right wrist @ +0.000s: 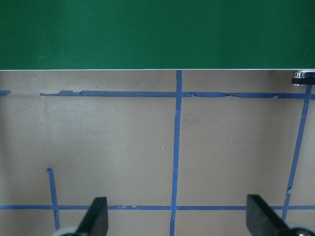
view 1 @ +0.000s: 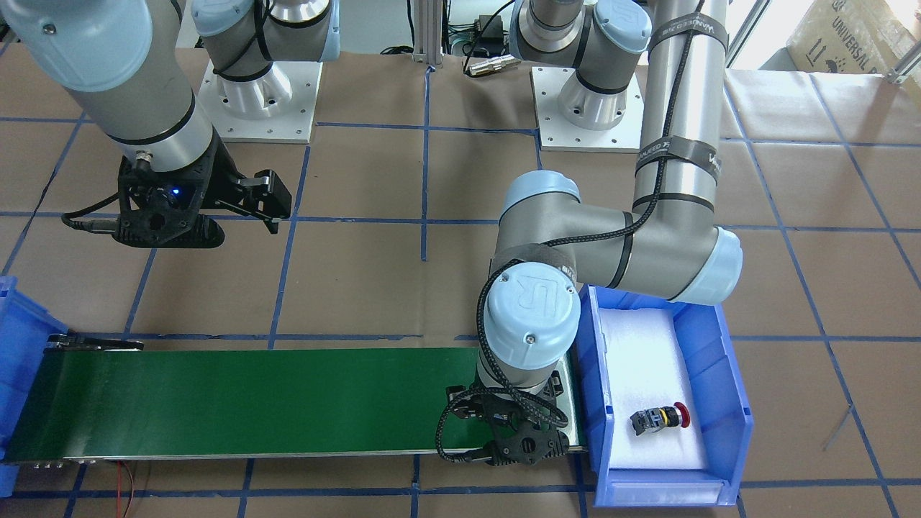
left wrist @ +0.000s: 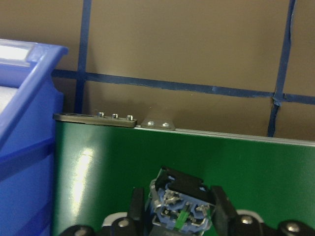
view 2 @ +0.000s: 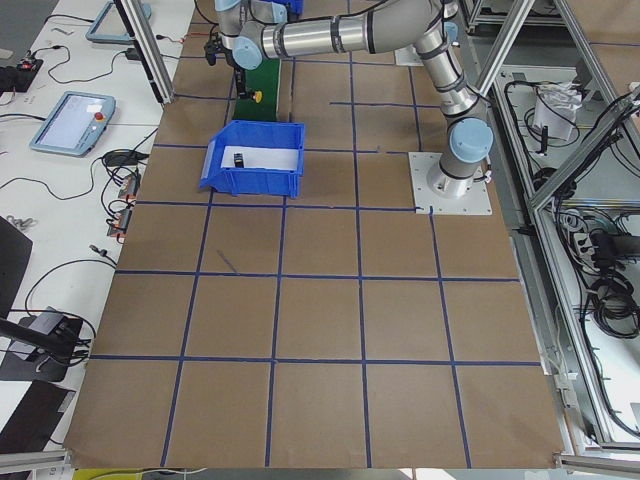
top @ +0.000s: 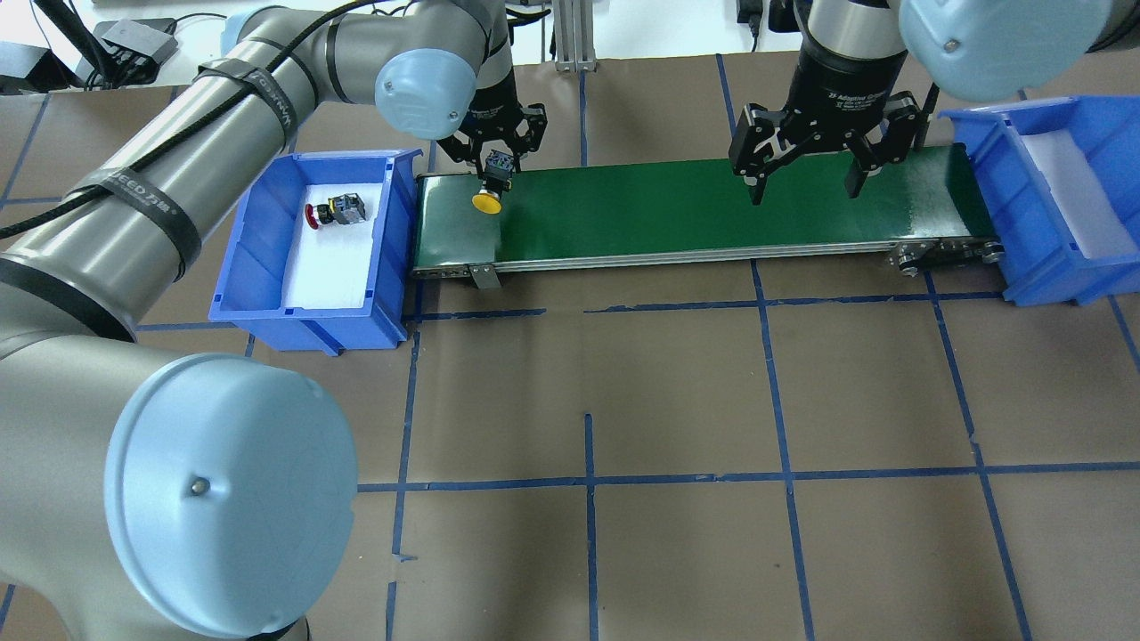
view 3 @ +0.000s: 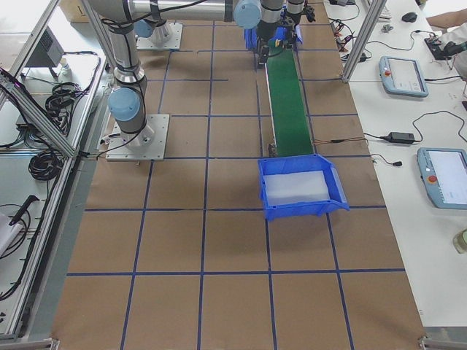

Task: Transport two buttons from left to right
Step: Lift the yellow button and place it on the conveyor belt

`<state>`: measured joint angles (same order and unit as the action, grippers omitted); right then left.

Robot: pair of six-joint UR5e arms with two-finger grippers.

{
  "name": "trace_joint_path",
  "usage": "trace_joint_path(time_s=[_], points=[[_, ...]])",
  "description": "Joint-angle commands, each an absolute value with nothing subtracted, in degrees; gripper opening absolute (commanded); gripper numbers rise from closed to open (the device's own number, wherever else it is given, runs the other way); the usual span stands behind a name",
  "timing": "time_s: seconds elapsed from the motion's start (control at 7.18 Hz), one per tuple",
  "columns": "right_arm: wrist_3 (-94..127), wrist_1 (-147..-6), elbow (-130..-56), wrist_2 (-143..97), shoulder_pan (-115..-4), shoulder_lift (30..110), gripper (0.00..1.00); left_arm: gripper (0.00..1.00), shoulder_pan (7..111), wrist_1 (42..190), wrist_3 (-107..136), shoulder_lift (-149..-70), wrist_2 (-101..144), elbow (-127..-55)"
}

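At the left end of the green belt, the left gripper pinches the yellow button by its black body, cap down. The red button lies in the left bin. Both seem light, rigid and slick-capped, so the squarish body is the place to grip. The right gripper hangs wide open, empty. A joint cap reads "UR".

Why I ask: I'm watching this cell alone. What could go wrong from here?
1. The left gripper holds the yellow button cap-down over the end of the belt; released so, it may topple or roll off the edge.
2. The right gripper hangs open, seemingly set back from the belt; a carried button might pass it.
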<state>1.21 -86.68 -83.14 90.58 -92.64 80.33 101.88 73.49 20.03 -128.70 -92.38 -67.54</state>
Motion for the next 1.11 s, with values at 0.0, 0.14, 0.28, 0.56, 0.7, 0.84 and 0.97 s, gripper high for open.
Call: trace_joint_path(time_s=[0.0, 0.14, 0.28, 0.56, 0.7, 0.84, 0.97], points=[[1.2, -86.7, -83.1, 90.6, -92.6, 80.3, 1.00, 0.25, 102.1, 73.3, 23.9, -128.9, -91.4, -69.2], [1.2, -86.7, -83.1, 90.6, -92.6, 80.3, 1.00, 0.26, 102.2, 73.2, 25.5, -129.0, -91.4, -69.4], [1.1, -86.7, -83.1, 90.6, -92.6, 80.3, 1.00, 0.62, 102.5, 73.3, 25.7, -129.2, -91.9, -69.9], [1.1, -86.7, -83.1, 90.6, -92.6, 80.3, 1.00, 1.00, 102.0, 73.5, 25.5, -128.2, -91.3, -70.1], [1.1, -86.7, -83.1, 90.6, -92.6, 80.3, 1.00, 1.00, 101.9, 75.9, 24.9, -126.3, -91.2, -70.6], [1.1, -86.7, -83.1, 90.5, -92.6, 80.3, 1.00, 1.00, 100.7, 78.1, 19.6, -123.1, -91.4, -70.6], [1.1, -86.7, -83.1, 90.6, -92.6, 80.3, 1.00, 1.00, 98.3, 81.1, 9.2, -120.3, -91.3, -70.7]])
